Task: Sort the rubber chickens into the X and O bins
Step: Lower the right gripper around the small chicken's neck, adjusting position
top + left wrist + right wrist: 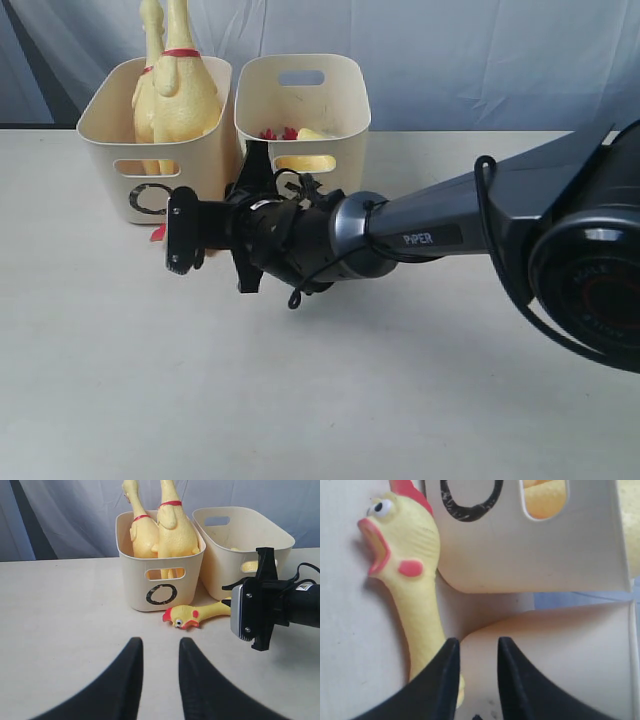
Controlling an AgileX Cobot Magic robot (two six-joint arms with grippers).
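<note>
We are looking at the left gripper [159,641] first: it is hanging over the table [60,630] with its two fingers a little apart and nothing between them. Next, two long rubber chickens [178,95] are standing up, necks pointing up, inside the O bin [105,150]. A smaller rubber chicken [187,616] is lying on the table just in front, between the O bin and the other cream bin [345,100], where something yellow and red is showing. The right gripper [477,641] is sitting right at this chicken, fingers close together, the neck passing under one finger [442,680]; we cannot tell if it is gripping.
</note>
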